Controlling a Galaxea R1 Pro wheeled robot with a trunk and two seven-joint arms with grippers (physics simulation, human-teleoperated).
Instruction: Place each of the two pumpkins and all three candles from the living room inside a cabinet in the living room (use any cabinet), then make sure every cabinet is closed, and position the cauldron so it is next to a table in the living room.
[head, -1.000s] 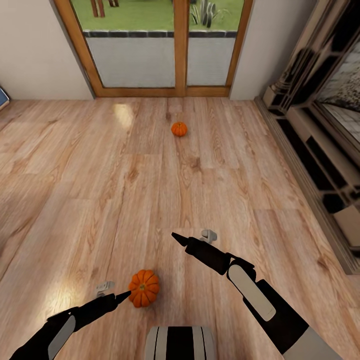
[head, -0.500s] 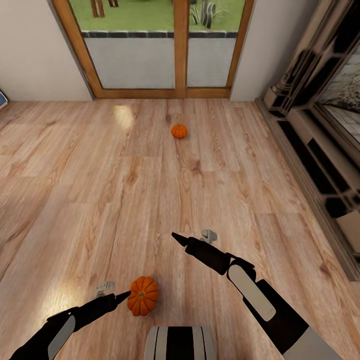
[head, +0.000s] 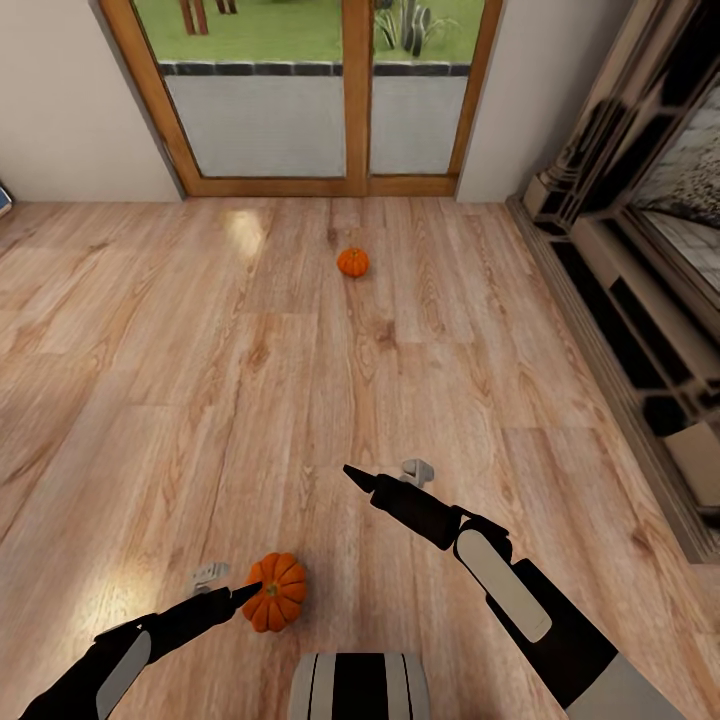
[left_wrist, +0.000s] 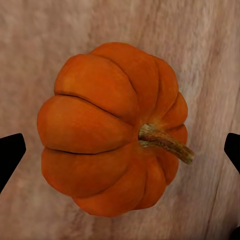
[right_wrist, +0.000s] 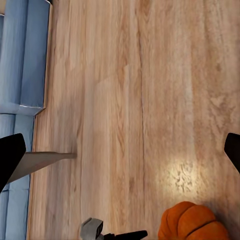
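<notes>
Left gripper (left_wrist: 120, 150) poised directly above the near pumpkin (left_wrist: 112, 127), dark fingertips (left_wrist: 11, 157) spread wide at either side of the wrist frame and clear of the ribbed skin; seen from the head camera as a black pointed tip (head: 240, 592) just beside the same pumpkin (head: 275, 591) on the wooden floor (head: 200, 380). Compared with a second ago, pumpkin lower and slightly left in the head picture while the arm's place in frame is unchanged, glass doors (head: 310, 95) and fireplace surround (head: 620, 250) also shifted, so a move of base or camera rather than of the fruit. Likely meaning: approach nearly finished, fruit now centred between the open fingers, descent and closing the probable next step. Right gripper (head: 352, 473) held forward over bare boards, its fingers (right_wrist: 10, 160) also wide apart and holding nothing, with a blue sofa (right_wrist: 22, 55) at the edge of its wrist picture. Second pumpkin (head: 352, 262) alone farther off, near the doors, well apart from both arms. No pumpkin yet lifted, nothing stowed, task judged at its very beginning.
</notes>
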